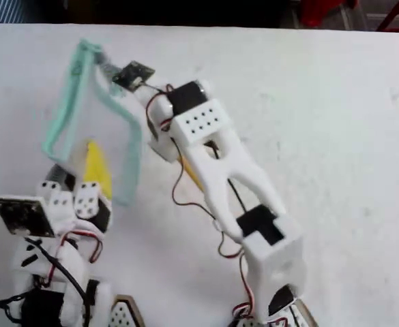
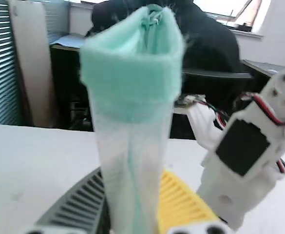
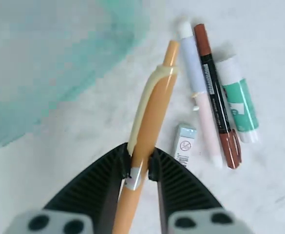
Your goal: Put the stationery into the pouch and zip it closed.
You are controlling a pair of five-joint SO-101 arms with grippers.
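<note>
The left gripper (image 2: pixel 132 195) pinched the mint-edged pouch (image 2: pixel 132 73) between its grey and yellow fingers; the pouch extended past the fingertips. The right gripper (image 3: pixel 140 153) clamped an orange pen (image 3: pixel 152 112) at mid-barrel. Beyond the right fingertips, an eraser (image 3: pixel 184 142), pastel pen (image 3: pixel 196 83), brown marker (image 3: pixel 213 83) and glue stick (image 3: pixel 237 100) lay on the table (image 3: pixel 59 146).

The white table (image 1: pixel 335 102) is evenly lit. Beyond its far edge stand slatted blinds (image 2: pixel 1 63), a pale upright panel (image 2: pixel 30 58) and a dark desk (image 2: pixel 64 48), with daylight coming through a window (image 2: pixel 220 7) behind them
</note>
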